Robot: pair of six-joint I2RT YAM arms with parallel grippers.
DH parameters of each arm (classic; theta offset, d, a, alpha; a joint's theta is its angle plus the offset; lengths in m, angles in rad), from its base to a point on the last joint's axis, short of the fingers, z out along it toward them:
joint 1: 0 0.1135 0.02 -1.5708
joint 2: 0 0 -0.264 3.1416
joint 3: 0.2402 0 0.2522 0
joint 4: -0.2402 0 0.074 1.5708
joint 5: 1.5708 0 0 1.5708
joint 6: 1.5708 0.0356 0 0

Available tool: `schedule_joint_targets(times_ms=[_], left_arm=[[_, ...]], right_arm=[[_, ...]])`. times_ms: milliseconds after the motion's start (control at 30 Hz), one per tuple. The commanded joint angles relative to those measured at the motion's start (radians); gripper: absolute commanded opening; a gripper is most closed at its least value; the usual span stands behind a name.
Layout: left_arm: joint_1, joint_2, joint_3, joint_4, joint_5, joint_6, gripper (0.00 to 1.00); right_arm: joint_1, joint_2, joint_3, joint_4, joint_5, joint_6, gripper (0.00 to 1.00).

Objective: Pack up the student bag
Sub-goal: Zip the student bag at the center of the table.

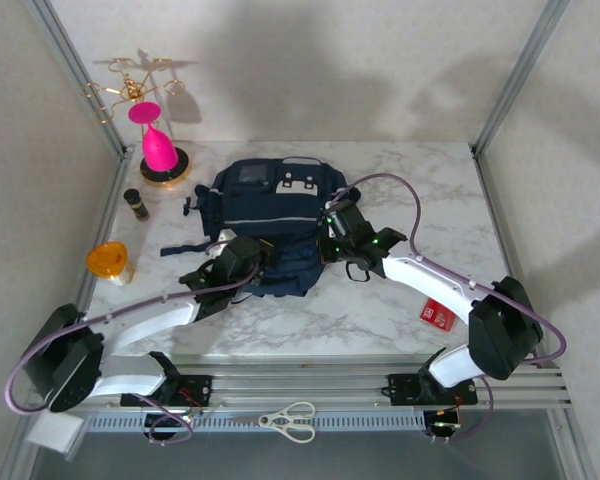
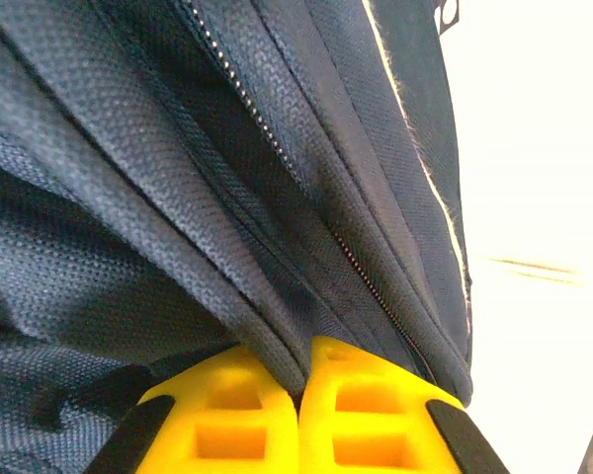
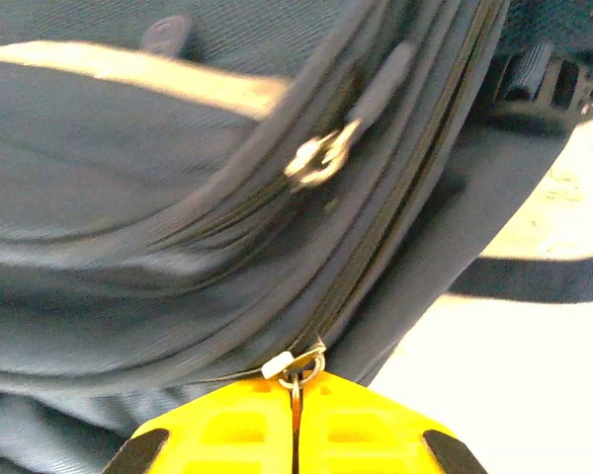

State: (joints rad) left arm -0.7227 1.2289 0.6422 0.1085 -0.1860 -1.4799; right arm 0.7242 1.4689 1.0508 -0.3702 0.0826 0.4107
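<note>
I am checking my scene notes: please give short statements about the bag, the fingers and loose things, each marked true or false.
1. The left fingers pinch a fold of the navy-blue fabric backpack. True.
2. The right fingers hang wide open in the air. False: they are shut on the backpack's small metal zip ring.
3. The white-handled scissors lie on the backpack. False: they lie on the metal rail at the near edge.
4. A flat red card lies on the marble table beside the right arm. True.

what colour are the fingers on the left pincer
Bright yellow; the left pincer fingers show best in the left wrist view.
</note>
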Motion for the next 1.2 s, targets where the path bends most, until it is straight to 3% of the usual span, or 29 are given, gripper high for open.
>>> schedule_joint_targets(times_ms=[0, 333, 567, 667, 800, 900, 1000, 1167], left_arm=[[0.102, -0.088, -0.041, -0.194, -0.123, 0.193, 0.0], [0.321, -0.138, -0.035, -0.283, -0.01, 0.437, 0.0], [0.35, -0.121, -0.001, -0.291, 0.01, 0.497, 0.0], [0.351, -0.12, 0.011, -0.299, 0.002, 0.502, 0.0], [0.352, -0.104, 0.026, -0.303, -0.007, 0.524, 0.0], [0.353, -0.098, 0.037, -0.296, 0.012, 0.532, 0.0], [0.353, -0.085, 0.061, -0.298, 0.02, 0.55, 0.0], [0.355, -0.068, 0.08, -0.269, 0.063, 0.569, 0.0]], right_arm=[[-0.073, -0.032, -0.011, -0.126, 0.154, 0.018, 0.0], [-0.153, 0.048, 0.008, -0.095, 0.115, 0.017, 0.0], [-0.173, 0.066, 0.027, -0.075, 0.075, -0.023, 0.0], [-0.178, 0.086, 0.042, -0.112, 0.149, -0.044, 0.0], [-0.178, 0.089, 0.029, -0.059, 0.059, -0.07, 0.0], [-0.176, 0.095, 0.034, -0.033, -0.032, -0.101, 0.04], [-0.176, 0.048, 0.004, 0.007, -0.072, -0.112, 0.22], [-0.179, -0.01, -0.035, 0.012, -0.057, -0.175, 0.31]])
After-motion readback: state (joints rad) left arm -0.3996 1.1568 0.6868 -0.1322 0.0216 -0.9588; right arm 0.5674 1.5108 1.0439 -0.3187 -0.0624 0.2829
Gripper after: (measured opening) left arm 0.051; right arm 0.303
